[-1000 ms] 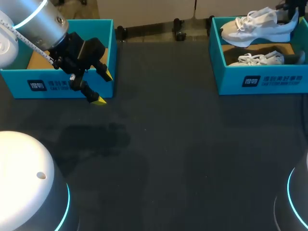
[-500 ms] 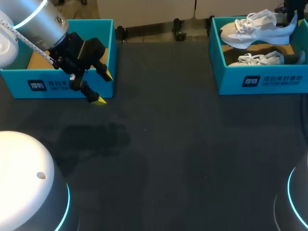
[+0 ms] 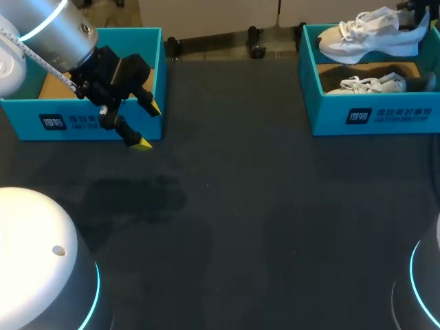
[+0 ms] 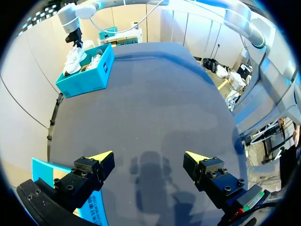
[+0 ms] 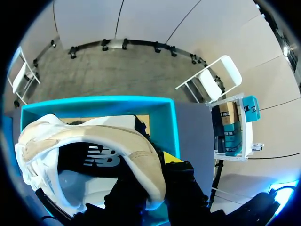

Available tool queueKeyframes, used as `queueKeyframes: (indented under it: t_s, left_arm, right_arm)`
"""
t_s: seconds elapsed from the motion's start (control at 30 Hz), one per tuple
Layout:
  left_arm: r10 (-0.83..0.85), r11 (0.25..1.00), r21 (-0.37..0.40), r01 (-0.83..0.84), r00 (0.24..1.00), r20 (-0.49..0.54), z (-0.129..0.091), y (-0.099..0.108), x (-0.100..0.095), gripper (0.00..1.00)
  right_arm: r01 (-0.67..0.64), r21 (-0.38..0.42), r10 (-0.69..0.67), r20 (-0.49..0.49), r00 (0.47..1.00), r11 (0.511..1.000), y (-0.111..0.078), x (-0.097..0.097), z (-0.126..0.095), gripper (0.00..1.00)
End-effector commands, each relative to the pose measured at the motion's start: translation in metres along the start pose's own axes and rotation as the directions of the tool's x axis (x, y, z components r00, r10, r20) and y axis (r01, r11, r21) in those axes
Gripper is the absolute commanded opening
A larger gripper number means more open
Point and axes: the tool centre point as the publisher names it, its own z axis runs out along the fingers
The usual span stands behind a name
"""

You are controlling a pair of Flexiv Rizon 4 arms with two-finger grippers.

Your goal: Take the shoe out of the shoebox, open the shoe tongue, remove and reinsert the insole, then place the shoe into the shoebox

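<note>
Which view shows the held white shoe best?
The head view: the held shoe shows nearly whole, side-on, above the shoebox. The right wrist view shows most of it close up, its heel collar in the right pincer; the left wrist view shows it tiny and far off.

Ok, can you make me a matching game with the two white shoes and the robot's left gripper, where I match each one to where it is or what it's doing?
Things:
1. lifted shoe
2. second shoe
3. left gripper

Places or states:
A. open, over the table next to the left shoebox
B. lying inside the right shoebox
C. up in the air above the right shoebox

Right pairs: 1-C, 2-B, 3-A.
</note>
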Motion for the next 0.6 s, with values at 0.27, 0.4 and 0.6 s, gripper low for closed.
queueKeyframes:
  t_s: [0.27, 0.4, 0.6]
  left_arm:
    - [0.000, 1.000, -0.002, 0.000, 1.000, 0.002, 0.000, 0.000, 0.001, 1.00]
    - [0.000, 1.000, -0.002, 0.000, 1.000, 0.002, 0.000, 0.000, 0.001, 1.00]
    - [0.000, 1.000, -0.002, 0.000, 1.000, 0.002, 0.000, 0.000, 0.001, 1.00]
  right_arm:
    - [-0.025, 0.004, 0.025, 0.019, 1.000, 1.000, 0.008, -0.022, 0.001, 0.00]
    - [-0.019, 0.009, 0.019, 0.025, 1.000, 1.000, 0.006, -0.020, 0.008, 0.00]
    - [-0.008, 0.025, 0.007, 0.047, 0.999, 1.000, 0.001, -0.014, 0.024, 0.00]
